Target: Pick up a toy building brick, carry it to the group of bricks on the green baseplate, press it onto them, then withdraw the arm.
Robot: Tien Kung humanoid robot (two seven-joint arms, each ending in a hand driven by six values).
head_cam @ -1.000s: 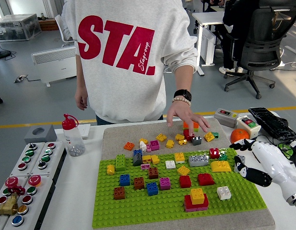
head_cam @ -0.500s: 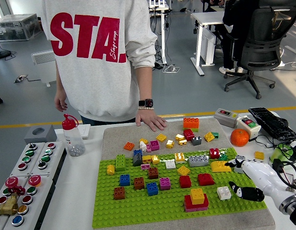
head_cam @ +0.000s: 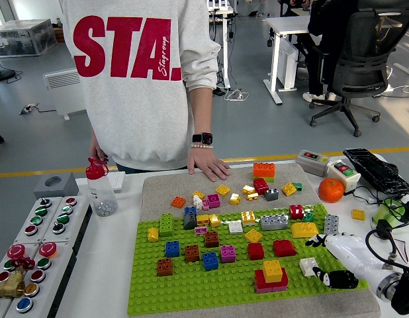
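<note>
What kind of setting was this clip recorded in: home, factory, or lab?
Most likely a robotics lab in an open office: a panel of coloured push buttons lies on the white table, with office chairs and desks behind the person.

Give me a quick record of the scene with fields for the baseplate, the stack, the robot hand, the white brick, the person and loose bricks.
baseplate: green, on a grey mat, many single bricks pressed on
stack: yellow brick on a red one, near front edge of baseplate
right hand: at baseplate's right edge, fingers relaxed, holding nothing
white brick: on baseplate, just left of the right hand
left arm: not in view
person: at far side, one hand flat on the mat's far edge
loose bricks: scattered on mat beyond baseplate
</note>
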